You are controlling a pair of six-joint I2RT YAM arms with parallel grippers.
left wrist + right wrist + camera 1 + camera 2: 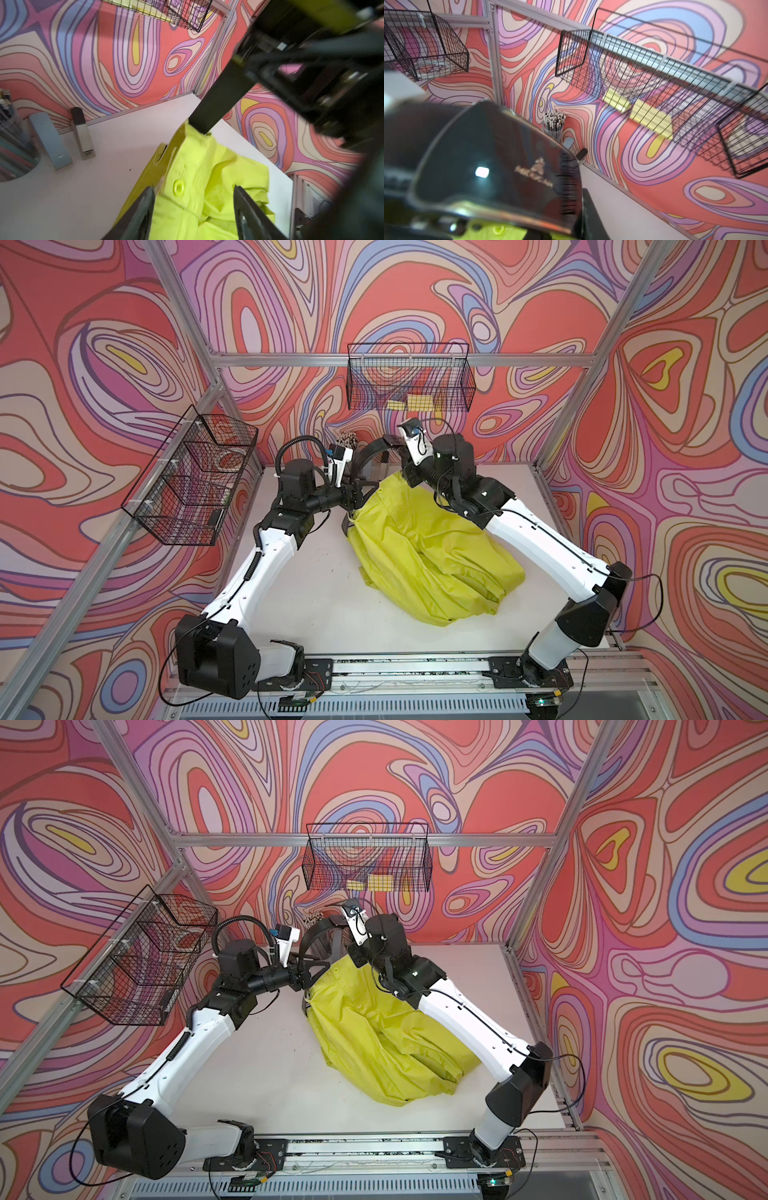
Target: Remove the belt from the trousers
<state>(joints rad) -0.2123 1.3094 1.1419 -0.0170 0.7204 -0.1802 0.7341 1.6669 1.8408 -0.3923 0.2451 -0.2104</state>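
Observation:
The yellow-green trousers (428,556) (374,1036) lie crumpled mid-table, waistband toward the back. The black belt (374,450) (316,932) arcs above the waistband between the two grippers. My right gripper (409,479) (355,952) is shut on the belt just above the waistband. In the left wrist view the strap (218,97) runs taut out of the trousers (207,166) up to it. The belt (488,155) fills the right wrist view beside one finger (591,218). My left gripper (368,491) (194,188) stands open over the buttoned waistband, holding nothing.
A wire basket (409,377) with yellow pads hangs on the back wall, and another (191,472) hangs on the left wall. A cup of pencils (347,439), a stapler (83,137) and a grey block (49,141) stand at the back of the white table (316,593).

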